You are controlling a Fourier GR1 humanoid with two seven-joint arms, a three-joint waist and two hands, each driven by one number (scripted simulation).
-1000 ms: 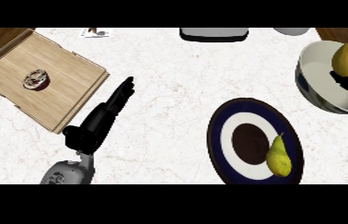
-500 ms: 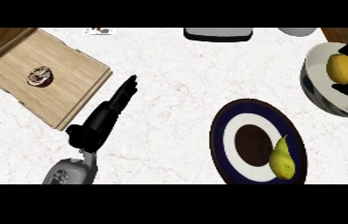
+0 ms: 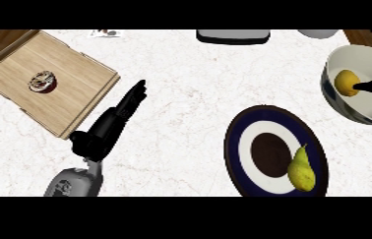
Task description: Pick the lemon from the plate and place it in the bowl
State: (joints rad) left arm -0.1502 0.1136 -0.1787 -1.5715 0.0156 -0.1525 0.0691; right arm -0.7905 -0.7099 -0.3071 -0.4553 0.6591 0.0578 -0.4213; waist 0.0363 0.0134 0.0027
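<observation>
The yellow lemon [image 3: 347, 82] looks smooth and almost round, so I cannot tell its long way. It sits in the white bowl [image 3: 335, 66] at 3 o'clock. A black bit of the right hand [image 3: 363, 87] touches it, but I cannot tell its grip. The round blue-rimmed plate [image 3: 234, 147] at 5 o'clock holds a pear [image 3: 302, 170]. The left hand [image 3: 109, 127] is at 8 o'clock, with straight fingers pointing to 1 o'clock.

Bare white marble counter [image 3: 189, 80] is lying wide open between the tan wooden cutting board [image 3: 73, 71] at left and the round blue-rimmed plate [image 3: 234, 149] at right. The white bowl [image 3: 330, 93] is crowding the right edge; the black left hand [image 3: 109, 125] is lying beside the board.
</observation>
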